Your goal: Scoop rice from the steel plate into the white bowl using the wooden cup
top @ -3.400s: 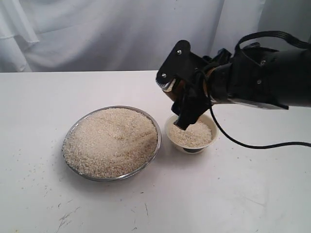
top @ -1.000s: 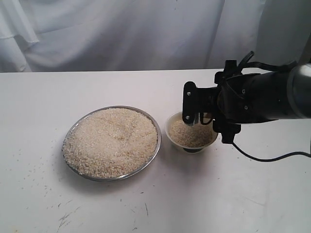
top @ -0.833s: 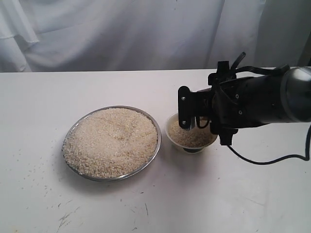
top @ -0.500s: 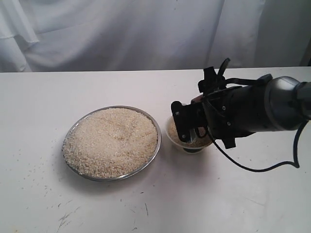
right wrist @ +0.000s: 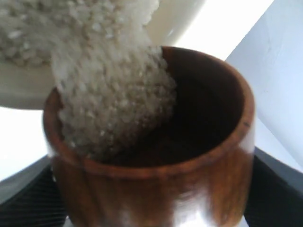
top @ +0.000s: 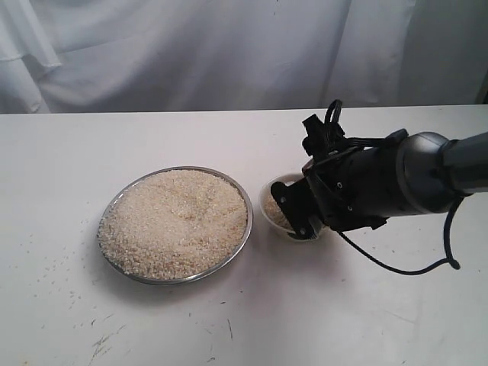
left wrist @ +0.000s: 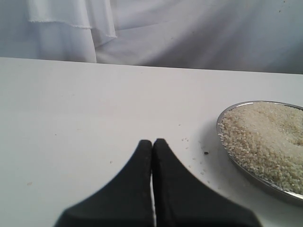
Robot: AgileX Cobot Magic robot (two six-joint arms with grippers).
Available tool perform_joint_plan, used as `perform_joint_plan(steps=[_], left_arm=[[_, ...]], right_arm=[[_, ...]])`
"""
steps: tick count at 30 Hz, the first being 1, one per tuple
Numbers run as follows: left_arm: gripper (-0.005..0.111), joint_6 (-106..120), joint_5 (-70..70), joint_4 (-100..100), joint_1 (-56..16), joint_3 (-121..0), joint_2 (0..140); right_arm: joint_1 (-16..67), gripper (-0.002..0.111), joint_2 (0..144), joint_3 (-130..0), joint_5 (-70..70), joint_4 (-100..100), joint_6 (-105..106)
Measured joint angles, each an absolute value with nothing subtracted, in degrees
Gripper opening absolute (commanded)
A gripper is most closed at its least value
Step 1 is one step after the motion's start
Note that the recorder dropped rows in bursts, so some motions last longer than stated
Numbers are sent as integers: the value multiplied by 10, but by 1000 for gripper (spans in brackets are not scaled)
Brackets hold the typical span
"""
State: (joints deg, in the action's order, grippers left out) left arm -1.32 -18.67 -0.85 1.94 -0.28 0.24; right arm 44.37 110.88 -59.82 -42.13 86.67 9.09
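The steel plate (top: 107, 210) lies left of centre, heaped with rice (top: 175, 221). Right of it stands the white bowl (top: 272, 191), half hidden by my right gripper (top: 302, 219), which is tilted down over it. In the right wrist view that gripper (right wrist: 151, 210) is shut on the wooden cup (right wrist: 189, 184). Rice (right wrist: 113, 113) lies across the cup's lip against the bowl's cream rim (right wrist: 182, 19). My left gripper (left wrist: 152, 142) is shut on nothing, well up over the table beside the plate's rim (left wrist: 220, 128). It is outside the exterior view.
Loose grains and dark specks (top: 99, 339) dot the white table in front of the plate. A black cable (top: 396, 267) loops from the right arm onto the table. A white cloth backdrop (top: 191, 53) hangs behind.
The right arm has come down from above the bowl, rolled over and pushed right, so it now covers much of the bowl. The left gripper's motion cannot be judged.
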Motion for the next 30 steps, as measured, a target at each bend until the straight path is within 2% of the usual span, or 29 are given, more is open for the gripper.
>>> perform_joint_plan(steps=[30], left_arm=[[0,-13,-187,-9,19,-3,2]], right_arm=[[491,0,1110,-601,-477,987,150]])
